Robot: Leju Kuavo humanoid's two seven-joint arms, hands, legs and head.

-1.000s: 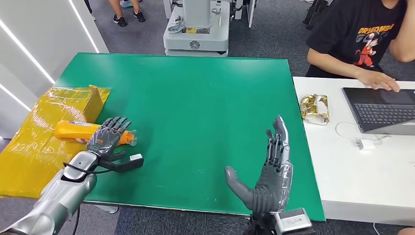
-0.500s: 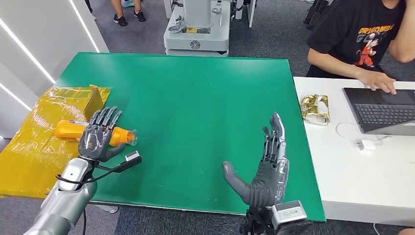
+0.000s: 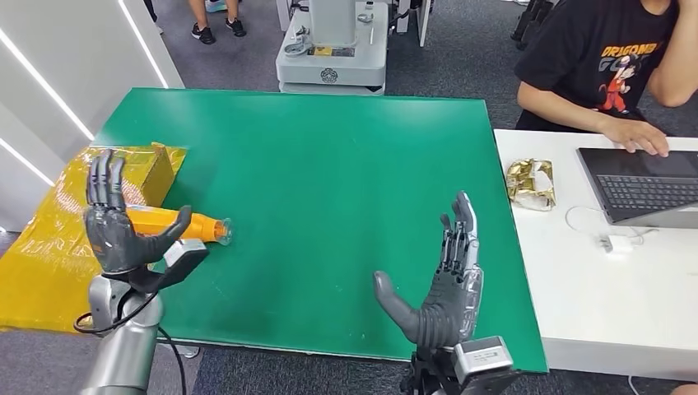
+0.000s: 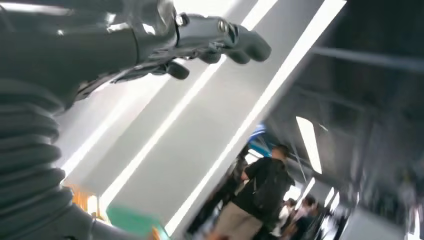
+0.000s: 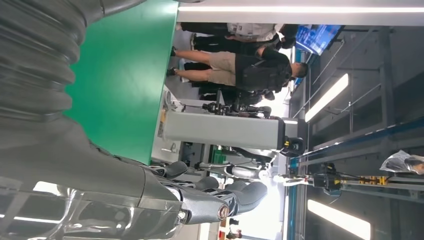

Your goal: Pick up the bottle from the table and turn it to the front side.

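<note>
Left hand (image 3: pixel 115 226) raised, fingers spread, empty, before the lying orange bottle (image 3: pixel 185 225); right hand (image 3: pixel 444 284) open, empty.

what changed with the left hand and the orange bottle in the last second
The left hand lifted off the orange bottle, rotated upright with fingers spread and drew back toward the table's near-left edge, holding nothing. The bottle lies on its side on the green table where it was. The right hand stayed open and raised.
</note>
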